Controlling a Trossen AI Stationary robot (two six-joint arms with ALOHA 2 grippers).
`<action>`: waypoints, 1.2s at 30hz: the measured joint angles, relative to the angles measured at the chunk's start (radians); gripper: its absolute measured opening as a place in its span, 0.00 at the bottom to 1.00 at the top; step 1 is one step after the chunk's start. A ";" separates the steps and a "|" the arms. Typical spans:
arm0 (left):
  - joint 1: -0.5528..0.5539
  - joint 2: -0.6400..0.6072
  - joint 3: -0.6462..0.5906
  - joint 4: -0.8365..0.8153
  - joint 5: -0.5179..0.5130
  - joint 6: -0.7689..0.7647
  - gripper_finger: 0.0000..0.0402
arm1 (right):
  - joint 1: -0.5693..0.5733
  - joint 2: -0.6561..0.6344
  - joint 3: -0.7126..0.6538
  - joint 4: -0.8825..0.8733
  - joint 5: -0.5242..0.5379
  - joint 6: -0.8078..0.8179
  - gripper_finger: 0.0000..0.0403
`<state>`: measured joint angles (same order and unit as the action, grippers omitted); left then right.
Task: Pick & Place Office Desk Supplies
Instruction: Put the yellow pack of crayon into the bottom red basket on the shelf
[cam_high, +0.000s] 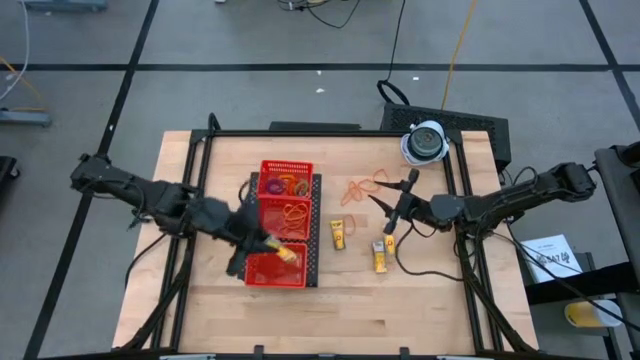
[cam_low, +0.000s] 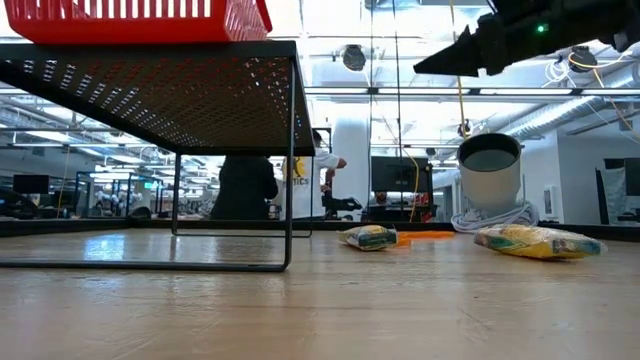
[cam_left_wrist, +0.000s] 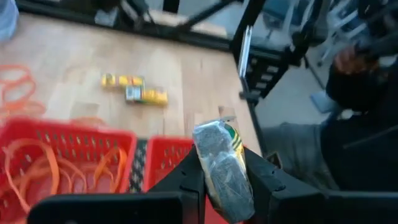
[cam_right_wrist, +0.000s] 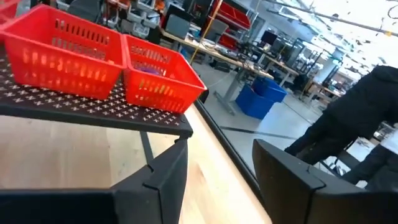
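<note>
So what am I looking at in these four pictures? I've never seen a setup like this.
Two dark robot arms work at a wooden table. One camera looks straight down, one sits at tabletop height, and one rides on each wrist. A red tray on a dark perforated stand holds orange rubber bands. More bands and three yellow packets lie on the wood, near a white-grey round object. The left gripper, over the tray, pinches another yellow packet. The right gripper hangs open and empty.
</note>
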<state>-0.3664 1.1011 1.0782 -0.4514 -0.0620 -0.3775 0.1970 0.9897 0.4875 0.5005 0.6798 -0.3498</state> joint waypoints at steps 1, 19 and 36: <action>-0.019 0.001 -0.001 -0.013 -0.025 -0.001 0.16 | 0.000 0.000 -0.002 0.002 0.000 0.007 0.42; -0.071 0.056 -0.001 -0.024 -0.210 0.027 0.55 | 0.000 -0.005 -0.009 0.003 0.000 0.024 0.42; -0.035 0.015 -0.001 -0.020 -0.230 0.134 0.62 | 0.002 -0.005 -0.009 -0.008 -0.001 0.080 0.42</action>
<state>-0.4019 1.1165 1.0771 -0.4711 -0.2923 -0.2430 0.1986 0.9844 0.4789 0.4921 0.6792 -0.2701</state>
